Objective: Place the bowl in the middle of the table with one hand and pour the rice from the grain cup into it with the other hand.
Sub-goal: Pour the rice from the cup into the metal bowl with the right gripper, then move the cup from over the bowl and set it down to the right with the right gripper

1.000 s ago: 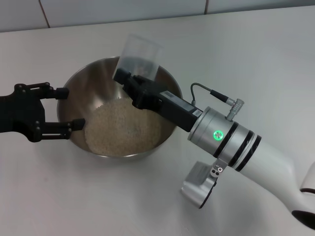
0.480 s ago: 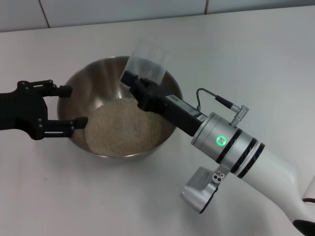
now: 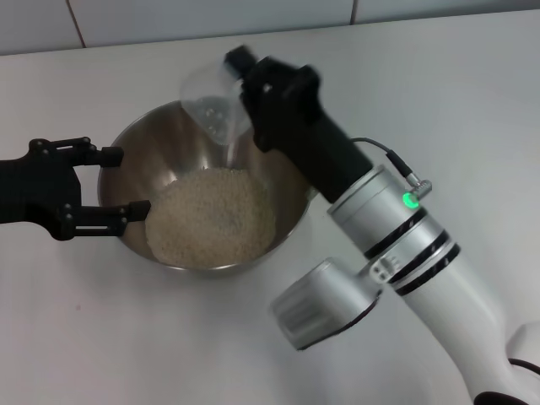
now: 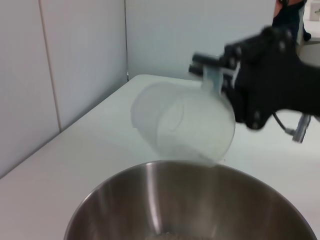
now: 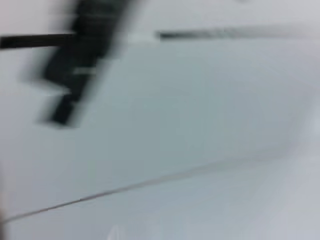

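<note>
The right gripper (image 3: 240, 80) clasps the grain cup (image 3: 211, 105), tipped on its side above the far rim of the steel bowl (image 3: 291, 148), mouth toward the left arm. The cup looks emptied. The rice (image 3: 211, 215) lies heaped in the bowl, directly below. The left gripper (image 3: 114, 181) stands spread, straddling the near-left rim.

Black right gripper (image 3: 239, 72), silver-white banded wrist with green light; all-black left gripper (image 3: 118, 181).
</note>
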Tool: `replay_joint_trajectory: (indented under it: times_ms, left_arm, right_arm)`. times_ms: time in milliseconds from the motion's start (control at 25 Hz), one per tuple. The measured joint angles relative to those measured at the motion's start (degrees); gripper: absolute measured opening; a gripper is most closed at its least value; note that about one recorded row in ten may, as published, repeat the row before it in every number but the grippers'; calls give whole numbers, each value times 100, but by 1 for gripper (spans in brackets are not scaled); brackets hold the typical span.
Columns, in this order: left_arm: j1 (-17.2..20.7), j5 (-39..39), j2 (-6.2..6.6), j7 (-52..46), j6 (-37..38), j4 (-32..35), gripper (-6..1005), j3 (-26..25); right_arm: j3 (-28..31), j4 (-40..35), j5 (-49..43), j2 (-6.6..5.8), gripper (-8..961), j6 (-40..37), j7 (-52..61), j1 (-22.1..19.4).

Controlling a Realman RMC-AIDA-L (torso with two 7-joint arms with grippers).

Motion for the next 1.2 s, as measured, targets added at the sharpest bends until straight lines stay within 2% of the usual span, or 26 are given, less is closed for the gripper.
replay_joint_trajectory:
  times_ms: [120, 160, 200, 240, 280, 320, 360, 440, 520, 560, 600, 680, 760, 960, 1200]
  left_arm:
    - [20, -27, 0, -1, 5, 2, 824, 0]
    - [32, -29, 0, -1, 14, 4, 824, 0]
    - [32, -29, 0, -1, 14, 4, 824, 0]
    - [36, -29, 0, -2, 18, 4, 824, 1]
    - [41, -30, 0, -2, 20, 5, 824, 0]
    - [42, -33, 0, -2, 21, 5, 824, 1]
    - [46, -39, 0, -2, 21, 9, 824, 0]
    - [46, -40, 0, -2, 21, 10, 824, 0]
    - [47, -42, 0, -2, 21, 12, 824, 1]
    - [47, -42, -1, -2, 21, 11, 824, 0]
    - [47, -42, -1, -2, 21, 11, 824, 0]
    - [47, -42, -6, -2, 21, 1, 824, 0]
    - [41, -42, -8, -2, 20, -14, 824, 1]
    - [18, -42, -9, -1, 18, -12, 824, 0]
    - [-3, -25, -18, -1, 18, -32, 824, 0]
  right_arm:
    - [241, -79, 135, -2, 12, -476, 1851, -168]
    - [550, -295, 154, -20, 12, -849, 3421, -305]
    - [550, -295, 154, -20, 12, -849, 3421, -305]
    - [746, -444, 158, -31, 12, -963, 4184, -379]
    - [1036, -788, 161, -41, 11, -1005, 5418, -469]
    - [1036, -788, 161, -41, 11, -1005, 5418, -469]
    - [1187, -1206, 200, -38, 11, -829, 6327, -477]
    - [1220, -1357, 217, -37, 11, -674, 6685, -453]
    - [1282, -1667, 234, -47, 12, -283, 7496, -385]
    - [1294, -2041, 227, -55, 12, 129, 8348, -243]
    - [1294, -2041, 227, -55, 12, 129, 8348, -243]
    - [1215, -2412, 192, -56, 13, 606, 9082, -38]
    - [989, -2716, 163, -56, 12, 1417, 9695, 296]
    - [640, -2824, 158, -52, 11, 1816, 9844, 508]
    - [627, -2830, 154, -36, 13, 2012, 9871, 562]
